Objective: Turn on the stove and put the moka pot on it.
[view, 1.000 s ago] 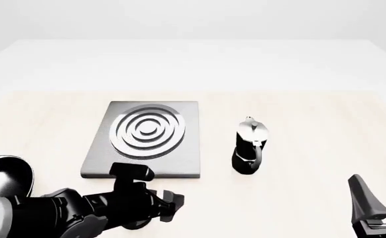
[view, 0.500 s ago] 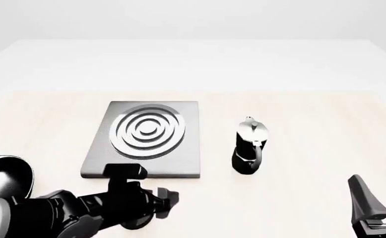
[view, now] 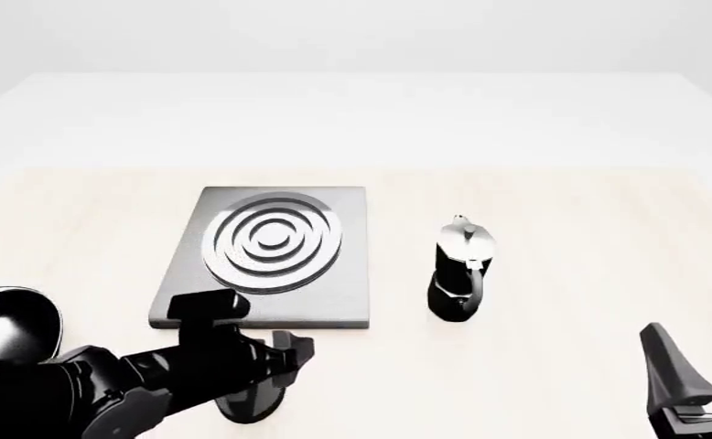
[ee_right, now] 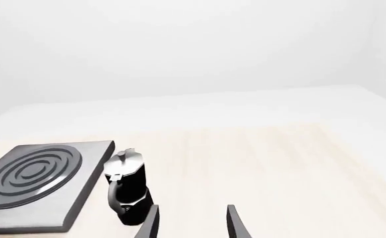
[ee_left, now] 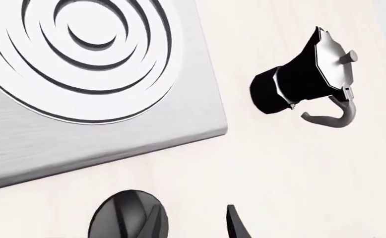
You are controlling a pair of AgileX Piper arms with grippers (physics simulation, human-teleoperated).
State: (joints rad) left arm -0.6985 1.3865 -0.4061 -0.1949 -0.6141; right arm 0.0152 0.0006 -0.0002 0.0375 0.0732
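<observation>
Stove [view: 271, 251], flat square grey metal slab w/ concentric silver rings, lies flat on pale wood-grain worktop [view: 576, 229], left of centre in front view. Moka pot [view: 461, 270], black faceted base + handle w/ shiny silver top & knobbed lid, stands upright on worktop just right of stove, apart from it. Left tool [view: 285, 352], black, sits near stove's near edge, fingers spread, over small black oval knob [ee_left: 128, 218] on worktop. Right tool [view: 695, 366], black, low at front view's right, well apart from pot, fingers spread, holding nothing.
</observation>
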